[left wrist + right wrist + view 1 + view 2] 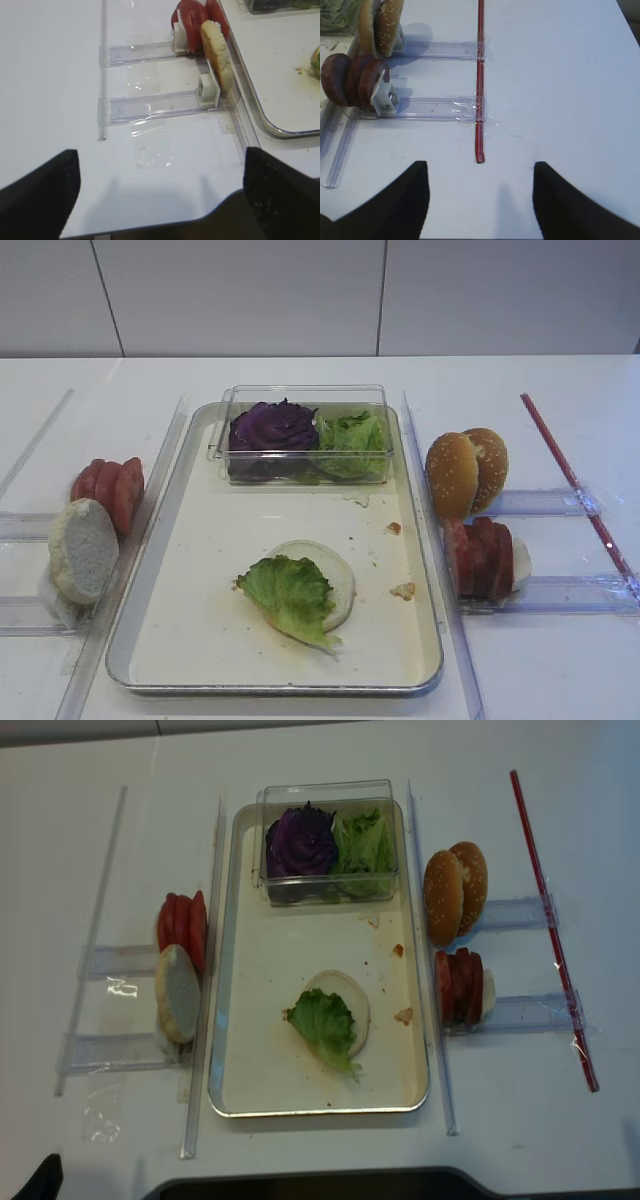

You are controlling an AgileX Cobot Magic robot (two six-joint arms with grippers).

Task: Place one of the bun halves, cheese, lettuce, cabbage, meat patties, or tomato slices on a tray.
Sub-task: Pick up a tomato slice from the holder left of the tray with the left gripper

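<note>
So the tray [190, 570] sits mid-counter and already has a pale bun half [335, 575] w/ a lettuce leaf [288, 595] lying over its left part. Looks like we're between picks imo: base + lettuce down, next layer not grabbed yet.

Both arms are parked at the near edge of the counter, nothing in either. Left gripper [160, 195]: fingers [42, 192] spread wide, empty. Right gripper [480, 200]: fingers [402, 200] also wide apart w/ bare counter between them.

Candidates for the next pick:
- tomato slices [112, 490] standing on edge in a clear rail just left of the tray, w/ a white bun half [84, 550] in front of them. From the left wrist view they're up ahead and right of the fingers, well apart, no contact.
- dark-red rounds [484, 558] (patties or tomato, can't tell tbh) just right of the tray, w/ the sesame bun halves [465, 472] behind them toward the far edge. In the right wrist view they're ahead and off to the left of the fingers, also well apart.
- purple cabbage [272, 428] + more lettuce [352, 435] in the clear box [300, 395] at the far end of the tray.

Next move prob needs an arm to reach fwd + inward, line the fingers across one thin upright slice, close gently so neighbours don't tip, then carry it over onto the lettuce.
</note>
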